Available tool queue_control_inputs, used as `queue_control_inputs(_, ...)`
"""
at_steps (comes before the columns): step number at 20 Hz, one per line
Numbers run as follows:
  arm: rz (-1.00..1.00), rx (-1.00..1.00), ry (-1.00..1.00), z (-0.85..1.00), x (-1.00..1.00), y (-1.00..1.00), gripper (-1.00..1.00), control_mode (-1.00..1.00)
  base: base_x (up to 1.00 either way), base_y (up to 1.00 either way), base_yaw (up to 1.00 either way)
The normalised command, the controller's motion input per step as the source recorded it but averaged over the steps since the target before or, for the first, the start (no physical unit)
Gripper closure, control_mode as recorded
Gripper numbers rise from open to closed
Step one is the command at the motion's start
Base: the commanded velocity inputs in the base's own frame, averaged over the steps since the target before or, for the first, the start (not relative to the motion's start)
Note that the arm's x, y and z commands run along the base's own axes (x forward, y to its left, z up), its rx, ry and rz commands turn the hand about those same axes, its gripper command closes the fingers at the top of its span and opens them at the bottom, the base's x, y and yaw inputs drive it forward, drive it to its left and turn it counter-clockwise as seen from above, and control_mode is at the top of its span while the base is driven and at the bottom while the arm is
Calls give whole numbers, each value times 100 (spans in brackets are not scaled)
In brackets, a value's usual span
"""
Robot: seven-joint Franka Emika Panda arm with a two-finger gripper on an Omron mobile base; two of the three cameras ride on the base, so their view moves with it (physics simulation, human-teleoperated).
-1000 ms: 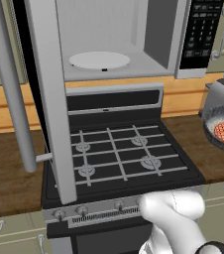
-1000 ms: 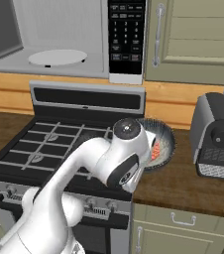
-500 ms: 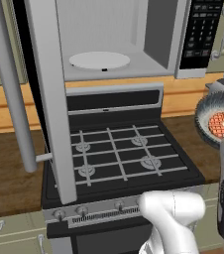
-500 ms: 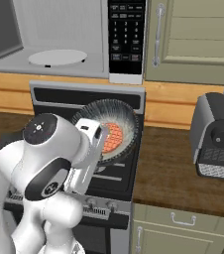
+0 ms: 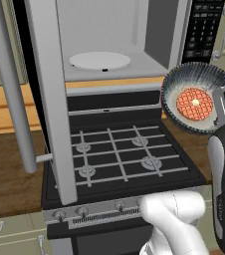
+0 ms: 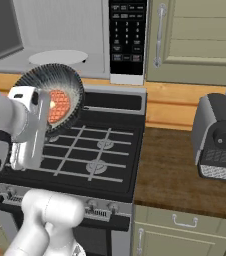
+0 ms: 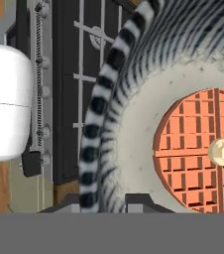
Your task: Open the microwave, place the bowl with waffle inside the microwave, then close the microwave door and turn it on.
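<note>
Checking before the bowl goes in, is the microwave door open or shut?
Open. The door is swung out to the left, edge-on in the left base view, and the microwave cavity shows its white turntable.

We find little readable text, the microwave [image 6: 85, 40] keypad strip [image 6: 127, 37] carries rows of number buttons we can make out, no brand or numbers legible elsewhere
</note>
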Motion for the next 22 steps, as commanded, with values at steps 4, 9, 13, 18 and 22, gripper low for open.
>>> queue_control_inputs(4, 21, 0, -3, 58, 26, 96, 100, -100, 0, 0, 0)
queue_control_inputs(9, 17, 1, -2, 60, 61, 61, 100, -100, 0, 0, 0)
queue_control_inputs(13, 0, 0, 6, 26, 100, 13, 100, -100, 0, 0, 0)
queue_control_inputs(18, 0, 0, 8, 20, 100, 1, 100, -100, 0, 0, 0)
queue_control_inputs(22, 4, 0, -1, 51, 65, 1, 100, -100, 0, 0, 0)
